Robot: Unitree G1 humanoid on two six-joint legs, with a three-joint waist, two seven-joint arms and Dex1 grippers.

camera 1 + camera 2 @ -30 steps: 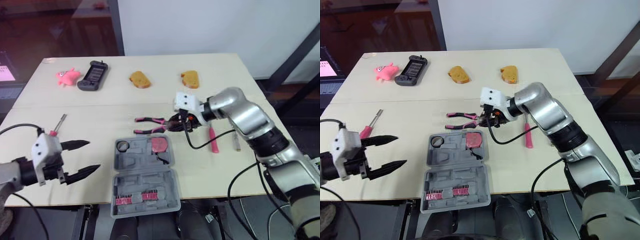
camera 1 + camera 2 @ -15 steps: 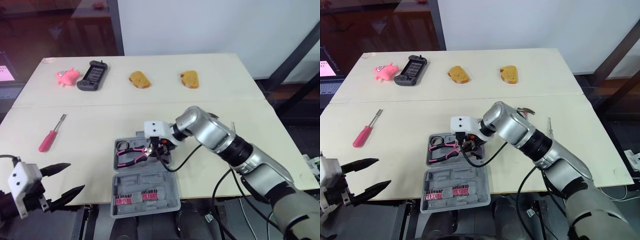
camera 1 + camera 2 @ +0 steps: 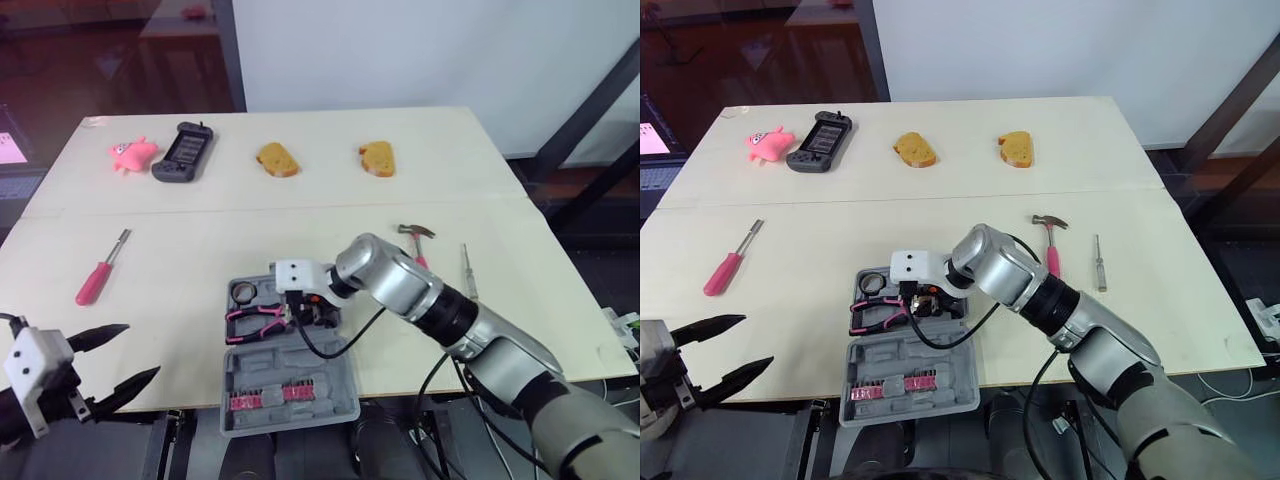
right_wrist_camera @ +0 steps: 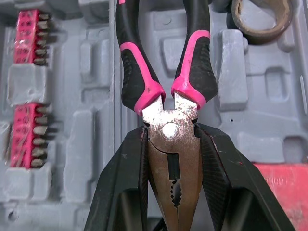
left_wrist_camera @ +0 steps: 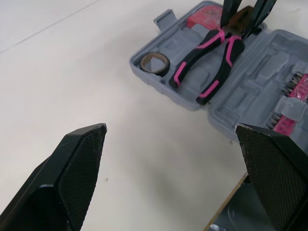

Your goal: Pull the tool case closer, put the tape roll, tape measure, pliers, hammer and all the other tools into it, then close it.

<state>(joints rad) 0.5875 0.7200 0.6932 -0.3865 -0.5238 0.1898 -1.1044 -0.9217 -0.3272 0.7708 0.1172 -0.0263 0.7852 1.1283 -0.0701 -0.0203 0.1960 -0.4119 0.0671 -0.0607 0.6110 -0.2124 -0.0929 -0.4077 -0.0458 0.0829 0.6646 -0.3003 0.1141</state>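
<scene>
Over the far half of the open grey plastic tool case (image 3: 250,365), which sits at the table's near edge, my right gripper (image 4: 171,139) pinches the bare metal head of the pink-and-black-handled pliers (image 4: 192,57). Their handles lie low across the moulded tray, pointing toward the brown tape roll (image 5: 153,72), with the red tape measure (image 5: 204,19) just beside the head. I cannot tell whether the pliers sit in a recess or only on the ribs. That is my main worry. If I let go with them riding proud or skewed, the lid will likely jam on them later. The handles are parted, so one could catch the tape roll and nudge it out of its pocket. The case's near half looks to hang past the table edge, so pressing down hard might tip it. My left gripper (image 3: 138,350) hovers with fingers spread wide, well apart from the case, so nothing steadies it. The pink-handled hammer (image 3: 1051,258), the pink-handled screwdriver (image 3: 723,272) and a thin metal driver (image 3: 1098,262) remain on the table.
</scene>
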